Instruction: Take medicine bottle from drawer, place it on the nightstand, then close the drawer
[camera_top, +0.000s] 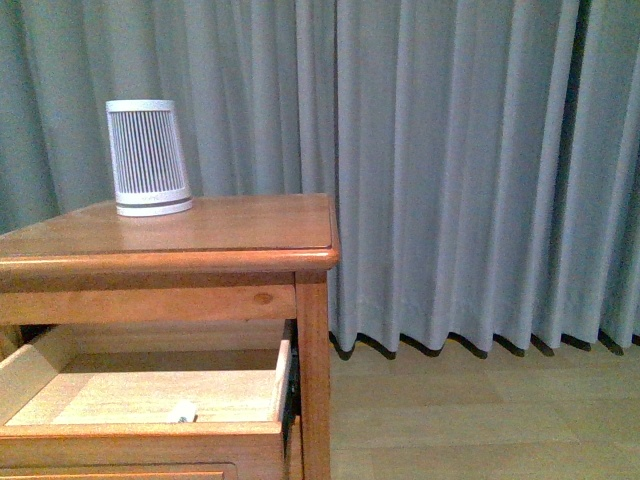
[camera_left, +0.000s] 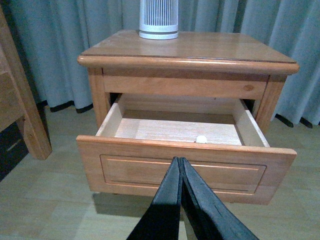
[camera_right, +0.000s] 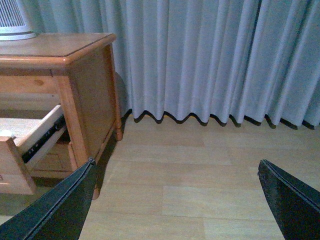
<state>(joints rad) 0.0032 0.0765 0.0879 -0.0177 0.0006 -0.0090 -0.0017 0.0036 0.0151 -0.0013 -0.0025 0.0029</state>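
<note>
Left gripper (camera_left: 179, 160): black, two fingers pressed together to a single point, nothing between them; it hangs just in front of the drawer's front panel, near its middle. Right gripper (camera_right: 176, 161): black, fingers spread wide, empty, over bare floor to the right of the cabinet. Pale wood-plank floor (camera_top: 480, 420): runs under both. Orange-brown panelled wooden drawer (camera_left: 185, 172): the upper one, pulled well out, pale wood inside. Tiny white plastic medicine bottle (camera_left: 201, 139) with a rounded cap: inside the drawer on its floor, right behind the front panel and a little right of centre; only its top shows over the panel's edge. Small orange-brown wooden nightstand (camera_left: 190, 50): rounded-edge top, carrying one item. White tapered ribbed device (camera_top: 148, 157) with dark vertical slats: upright at the back of the top, towards its left. Wooden bed-frame post (camera_left: 20, 100): left of the nightstand, apart from it. Grey-blue pleated curtain (camera_top: 480, 170): hangs behind everything, hem at floor level.
</note>
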